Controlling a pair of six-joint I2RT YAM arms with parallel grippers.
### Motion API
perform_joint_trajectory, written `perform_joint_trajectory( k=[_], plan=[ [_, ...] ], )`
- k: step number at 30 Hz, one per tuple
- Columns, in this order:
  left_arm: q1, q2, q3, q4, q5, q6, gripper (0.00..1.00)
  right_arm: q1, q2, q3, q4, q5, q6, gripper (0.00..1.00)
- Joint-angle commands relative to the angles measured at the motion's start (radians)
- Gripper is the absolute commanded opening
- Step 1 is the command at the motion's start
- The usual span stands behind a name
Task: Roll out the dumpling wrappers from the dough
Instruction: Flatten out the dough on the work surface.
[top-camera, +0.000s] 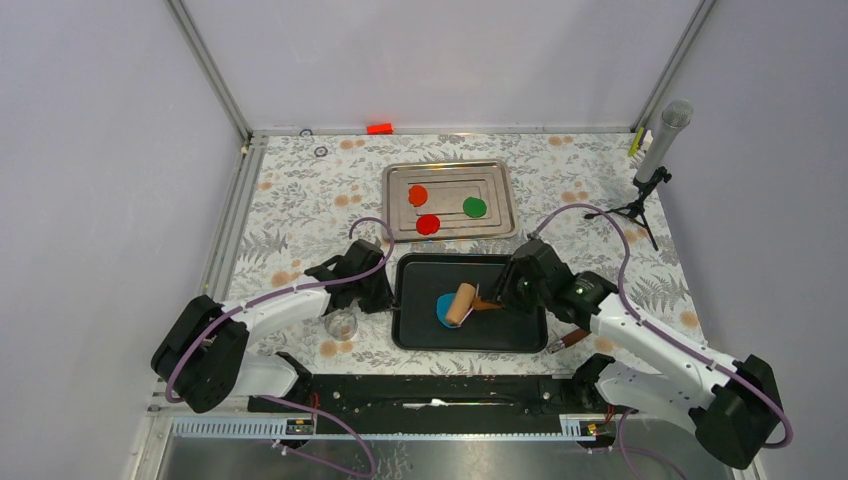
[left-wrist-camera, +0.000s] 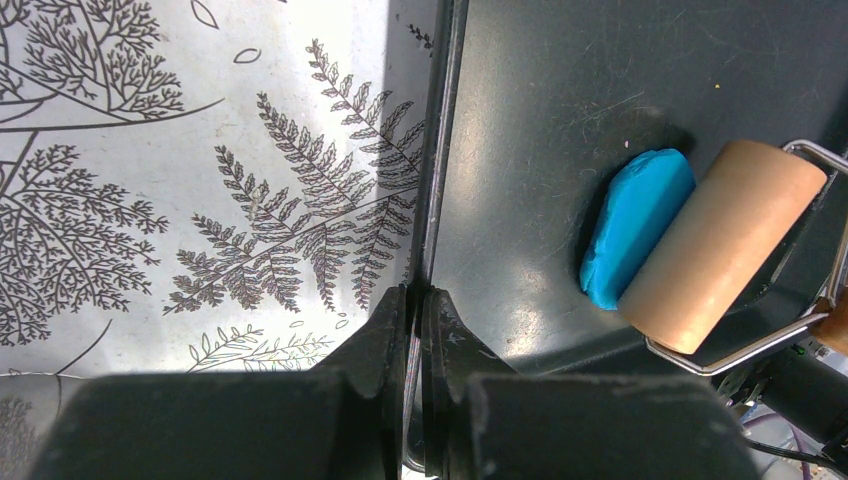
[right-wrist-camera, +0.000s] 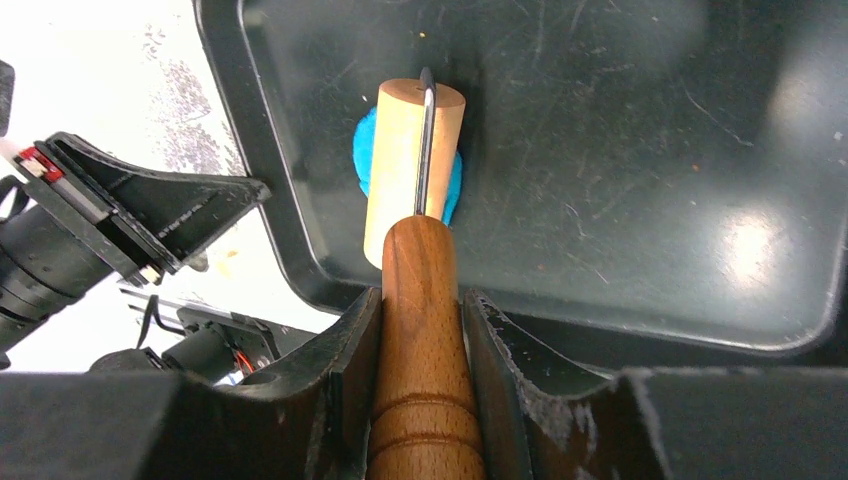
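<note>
The blue dough (top-camera: 443, 309) lies as a thick lump on the black tray (top-camera: 520, 335), partly under a pale wooden roller (top-camera: 461, 302). The roller (right-wrist-camera: 410, 160) rests on the dough (right-wrist-camera: 364, 150). My right gripper (right-wrist-camera: 422, 300) is shut on the roller's brown wooden handle (right-wrist-camera: 424, 330). My left gripper (left-wrist-camera: 416, 296) is shut on the tray's left rim (left-wrist-camera: 436, 180); dough (left-wrist-camera: 632, 228) and roller (left-wrist-camera: 720, 245) lie to its right. Red, orange and green wrappers (top-camera: 428, 223) (top-camera: 418, 195) (top-camera: 474, 207) lie on the silver tray (top-camera: 500, 225) behind.
A small clear round cutter (top-camera: 342, 325) sits on the patterned cloth left of the black tray. A microphone on a tripod (top-camera: 655, 160) stands at the back right. A red block (top-camera: 379, 128) lies at the back edge.
</note>
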Motion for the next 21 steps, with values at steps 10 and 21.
perform_joint_trajectory(
  k=[10, 21],
  plan=[
    [0.021, -0.015, 0.020, -0.022, -0.012, -0.015, 0.00, -0.001, 0.222, -0.072, -0.146, -0.034, -0.136, 0.00],
    [0.024, -0.066, 0.014, -0.042, -0.028, -0.019, 0.00, -0.008, 0.060, -0.060, -0.381, -0.019, -0.103, 0.00]
  ],
)
